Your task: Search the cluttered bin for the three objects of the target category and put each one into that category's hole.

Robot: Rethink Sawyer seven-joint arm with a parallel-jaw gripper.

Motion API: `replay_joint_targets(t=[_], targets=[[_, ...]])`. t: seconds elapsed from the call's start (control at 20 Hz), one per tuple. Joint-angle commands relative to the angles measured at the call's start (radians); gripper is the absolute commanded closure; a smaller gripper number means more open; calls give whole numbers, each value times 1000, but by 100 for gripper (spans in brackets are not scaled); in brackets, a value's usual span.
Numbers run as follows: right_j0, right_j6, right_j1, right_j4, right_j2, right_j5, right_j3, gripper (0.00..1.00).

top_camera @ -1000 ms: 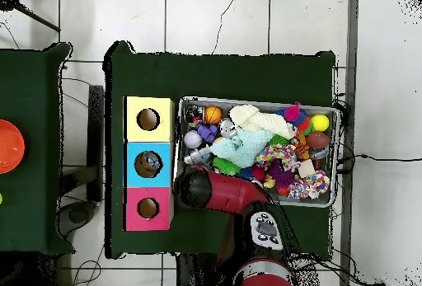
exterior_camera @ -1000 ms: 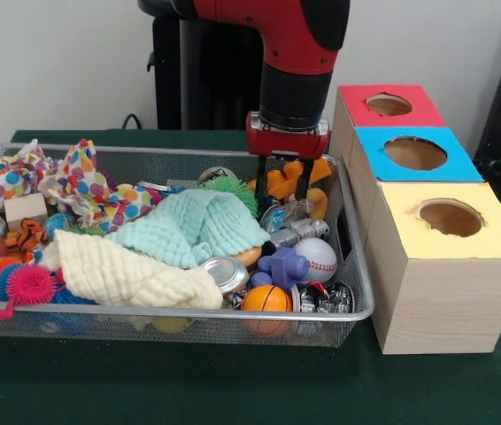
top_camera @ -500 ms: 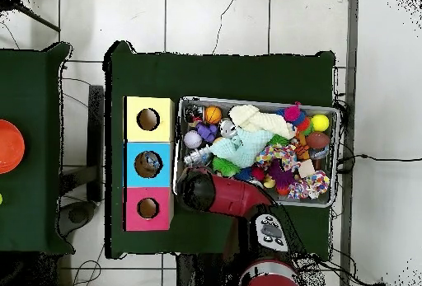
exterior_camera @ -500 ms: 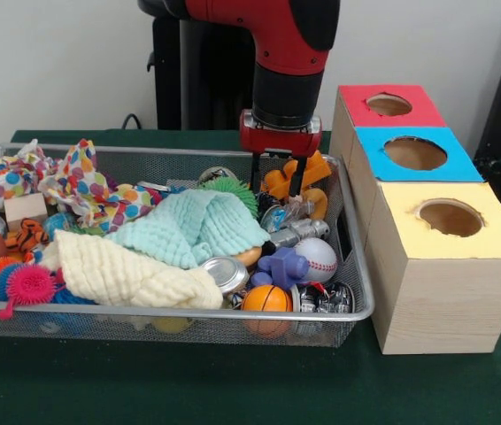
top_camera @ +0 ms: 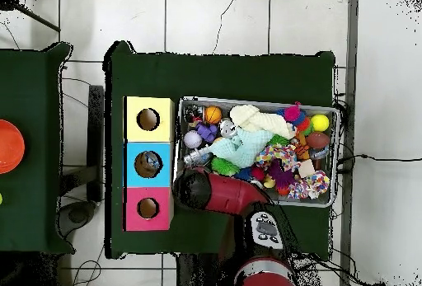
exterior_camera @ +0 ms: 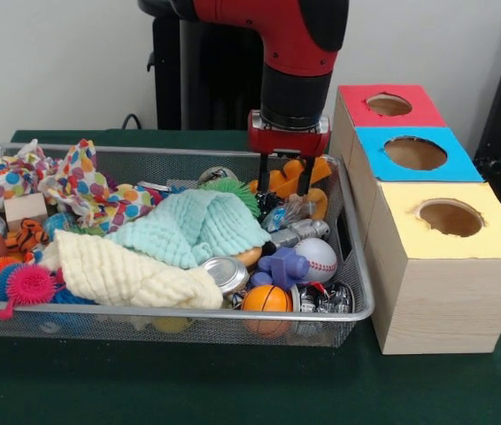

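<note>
Change: the tool [exterior_camera: 289,189] is seen slightly lower and a little further towards the boxes than half a second ago, back near where it hung a second ago; nothing in the bin appears to have been shifted.
Meaning for the task: this is judged to be a hover-and-adjust step over a candidate, with one object already in the blue-topped box.
Tool: the two thin black fingers [exterior_camera: 261,177] are held fully open, over the crumpled clear plastic item in front of the orange moulded plastic toy [exterior_camera: 286,180]; whether the item is squeezed or only bracketed cannot be told.
Task's thing: the clear plastic item lies in front of the orange toy at the far corner of the silver wire-mesh bin [exterior_camera: 233,329], just beside the red-topped wooden box [exterior_camera: 357,111].
Holes: the blue-topped wooden box [exterior_camera: 461,166] and yellow-topped wooden box [exterior_camera: 498,239] stand in the same row on the green-covered surface [exterior_camera: 162,381].
Overhead view: the tool is hidden under the red and black arm [top_camera: 216,192].
</note>
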Motion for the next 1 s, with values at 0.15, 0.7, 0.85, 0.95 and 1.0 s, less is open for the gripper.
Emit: replay_joint_targets(t=[0.15, 0.7, 0.85, 0.95, 1.0], targets=[[3, 72, 58, -5, 113, 107, -127, 0], [16, 82, 133, -8, 109, 76, -216, 0], [22, 92, 143, -6, 104, 70, -227, 0], [24, 97, 147, -6, 103, 67, -232, 0], [25, 99, 150, -5, 102, 65, -234, 0]])
